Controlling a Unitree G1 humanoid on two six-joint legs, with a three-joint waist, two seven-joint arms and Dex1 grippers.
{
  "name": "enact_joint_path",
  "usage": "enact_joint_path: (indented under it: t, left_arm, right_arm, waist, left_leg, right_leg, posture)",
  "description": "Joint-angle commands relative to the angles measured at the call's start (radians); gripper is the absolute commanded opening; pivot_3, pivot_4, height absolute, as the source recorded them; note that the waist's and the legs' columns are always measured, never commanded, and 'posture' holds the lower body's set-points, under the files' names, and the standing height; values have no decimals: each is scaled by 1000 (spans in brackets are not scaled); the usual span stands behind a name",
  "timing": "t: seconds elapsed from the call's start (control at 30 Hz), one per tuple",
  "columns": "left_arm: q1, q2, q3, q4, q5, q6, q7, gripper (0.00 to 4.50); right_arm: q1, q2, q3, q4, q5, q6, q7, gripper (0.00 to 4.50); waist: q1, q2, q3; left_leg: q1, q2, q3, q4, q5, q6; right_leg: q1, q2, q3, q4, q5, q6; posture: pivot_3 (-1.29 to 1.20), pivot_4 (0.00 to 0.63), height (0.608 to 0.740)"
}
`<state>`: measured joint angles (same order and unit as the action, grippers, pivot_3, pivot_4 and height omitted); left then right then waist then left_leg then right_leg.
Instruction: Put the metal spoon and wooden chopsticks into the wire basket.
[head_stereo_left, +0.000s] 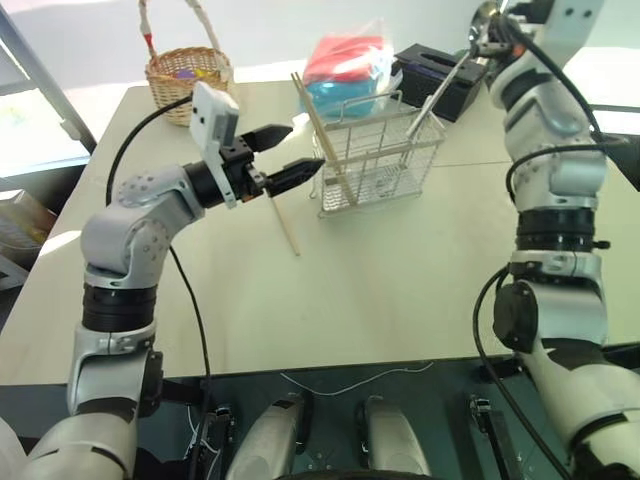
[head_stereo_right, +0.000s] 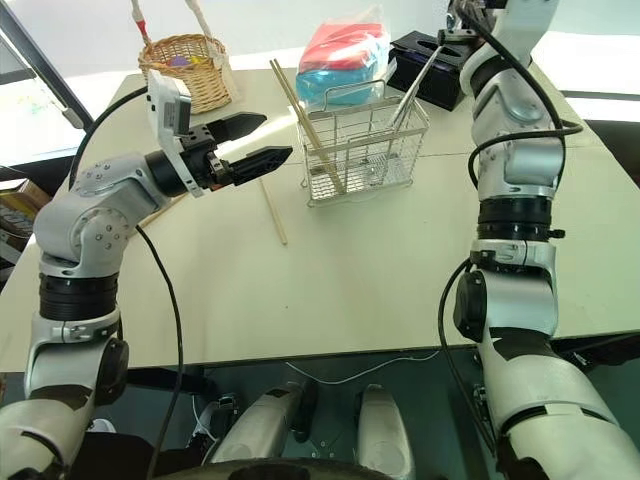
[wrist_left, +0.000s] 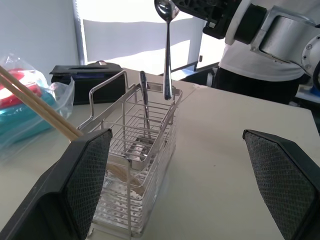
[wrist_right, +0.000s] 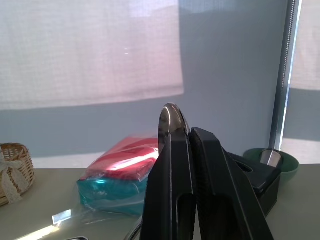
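1. The wire basket (head_stereo_left: 378, 152) stands on the surface (head_stereo_left: 400, 290), two wooden chopsticks (head_stereo_left: 322, 150) leaning inside.
2. Left fingers (head_stereo_left: 290, 153) gape wide, empty, beside it.
3. Right fingers (wrist_left: 192, 6) pinch the metal spoon (wrist_left: 167, 55), handle dipping into the basket.
4. Two chopsticks lie outside.

You see wicker basket (head_stereo_left: 187, 72) upper left on table (head_stereo_left: 400, 290); red-and-teal bag (head_stereo_left: 346, 62) top centre; black box (head_stereo_left: 437, 75) just right of bag.
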<state>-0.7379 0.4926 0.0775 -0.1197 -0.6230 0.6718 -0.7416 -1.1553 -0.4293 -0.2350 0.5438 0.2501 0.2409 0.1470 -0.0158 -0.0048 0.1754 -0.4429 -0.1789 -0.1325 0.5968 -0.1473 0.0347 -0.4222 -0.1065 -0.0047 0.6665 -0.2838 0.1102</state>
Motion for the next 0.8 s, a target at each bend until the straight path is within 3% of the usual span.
enact_joint_path:
  t: [0.03,0.23,0.47,0.57,0.77,0.8]
  left_arm:
    - [9,15,44,-57,-17,1,20,4429]
    - [26,22,60,-84,-24,14,38,4429]
    - [20,29,64,-79,-30,15,44,4429]
    - [12,26,59,-68,-28,9,45,4429]
    - [-7,16,50,-42,-22,-3,43,4429]
    - [-10,14,48,-36,-20,-6,42,4429]
  right_arm:
    - [-86,-6,-7,97,-19,-103,22,24]
    - [-106,1,19,221,-68,-241,50,24]
    - [-5,43,59,179,-117,-382,66,24]
    - [33,53,66,143,-124,-389,62,965]
    - [81,51,57,47,-119,-340,41,4018]
    - [87,48,54,30,-117,-329,40,4018]
  waist:
    - [-2,0,0]
    - [-4,0,0]
    - [-5,0,0]
    - [-5,0,0]
    - [-4,0,0]
    - [-4,0,0]
  left_leg:
    - [0,0,0,0,0,0]
    - [0,0,0,0,1,-1]
    - [0,0,0,0,1,-2]
    - [0,0,0,0,1,-2]
    - [0,1,-1,0,2,-3]
    - [0,1,-1,0,2,-3]
  right_leg:
    - [0,0,0,0,0,0]
    - [-1,1,0,1,0,-1]
    - [-1,1,1,2,0,-1]
    - [-2,2,1,3,0,-1]
    - [-2,2,1,3,0,-1]
    - [-2,2,1,3,0,-1]
  posture:
    - [0,150,721]
    - [0,150,721]
    - [0,150,721]
    - [0,150,721]
    - [0,150,721]
    - [0,150,721]
